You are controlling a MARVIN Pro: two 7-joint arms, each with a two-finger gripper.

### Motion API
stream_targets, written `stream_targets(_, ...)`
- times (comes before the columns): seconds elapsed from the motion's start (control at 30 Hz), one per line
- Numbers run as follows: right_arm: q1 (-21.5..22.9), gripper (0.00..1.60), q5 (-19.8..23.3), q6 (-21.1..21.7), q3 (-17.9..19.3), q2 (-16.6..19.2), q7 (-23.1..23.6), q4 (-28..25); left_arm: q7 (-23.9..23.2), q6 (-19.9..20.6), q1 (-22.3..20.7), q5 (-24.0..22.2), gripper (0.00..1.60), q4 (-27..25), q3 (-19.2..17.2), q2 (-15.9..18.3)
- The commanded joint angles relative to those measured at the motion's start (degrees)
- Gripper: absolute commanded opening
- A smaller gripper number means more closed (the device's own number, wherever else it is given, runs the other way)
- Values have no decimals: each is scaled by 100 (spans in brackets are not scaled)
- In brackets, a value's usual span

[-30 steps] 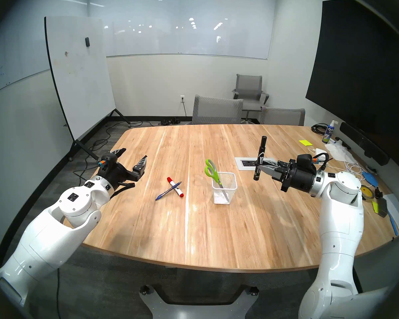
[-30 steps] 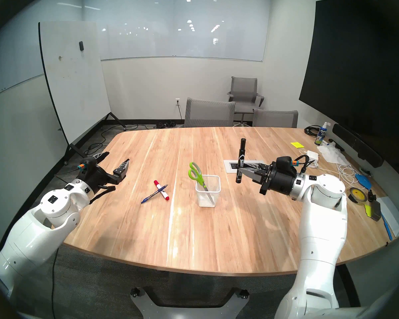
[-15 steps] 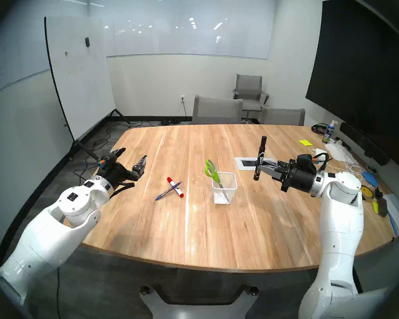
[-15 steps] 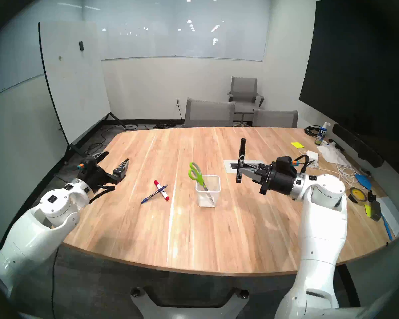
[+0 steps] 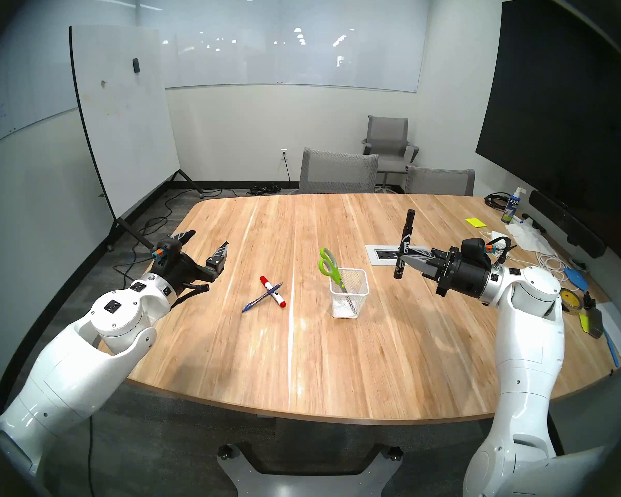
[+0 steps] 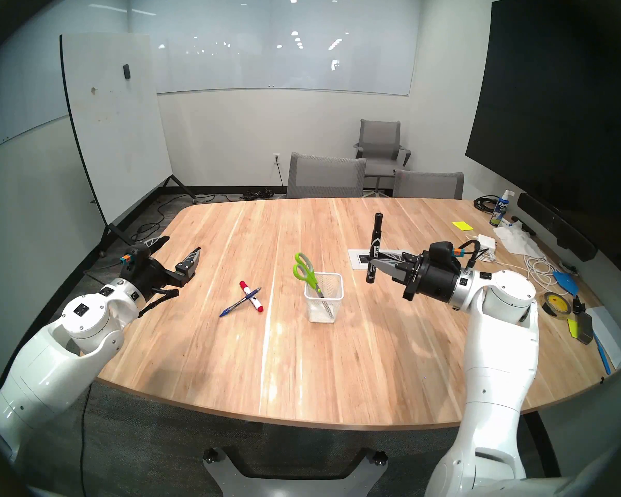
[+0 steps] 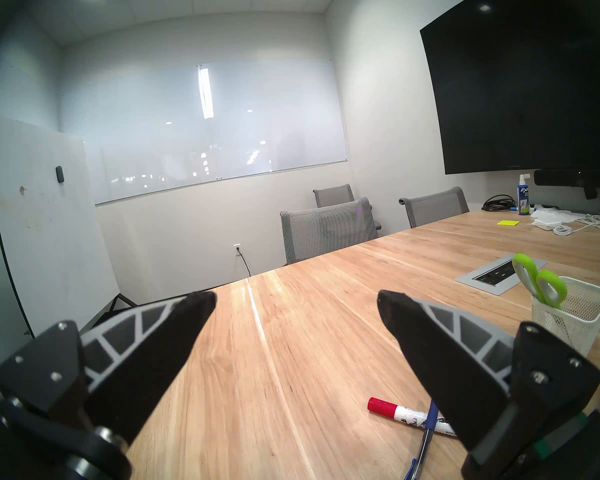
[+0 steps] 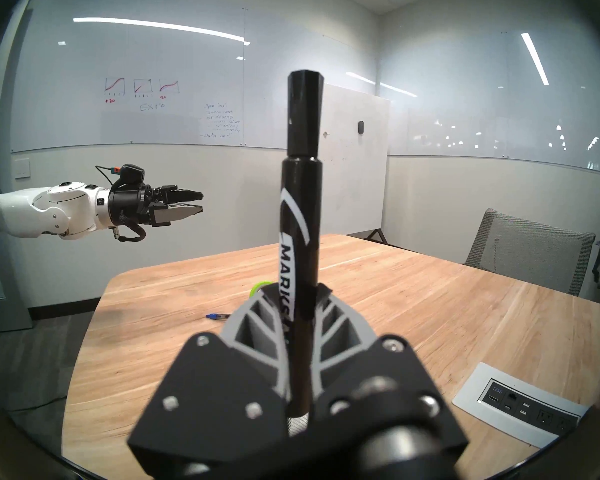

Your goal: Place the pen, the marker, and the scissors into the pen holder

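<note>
your right gripper [image 5: 406, 260] clamped on black marker [image 5: 404, 244] at pen holder's [image 5: 350, 294] 2 o'clock, left gripper [image 5: 206, 242] spread empty, scissors [image 5: 332, 270] in holder

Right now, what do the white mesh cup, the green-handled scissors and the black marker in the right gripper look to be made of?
White mesh cup: painted wire mesh, likely metal; see-through grid walls, solid base.
Green-handled scissors: glossy lime plastic loops, silver metal blades down in the cup.
Black marker: smooth, shiny plastic barrel with white printed lettering, clamped upright in the right gripper.
</note>
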Motion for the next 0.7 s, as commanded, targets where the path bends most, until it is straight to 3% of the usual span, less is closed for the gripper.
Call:
stream_targets(0.0, 219, 0, -50, 10, -158, -101, -134, 37, -6, -55, -55, 0, 160, -114, -48, 4)
stream_targets(0.67, 494, 0, -233, -30, -500, -156, -468, 423, 0, -60, -58, -8, 160, -114, -40, 13)
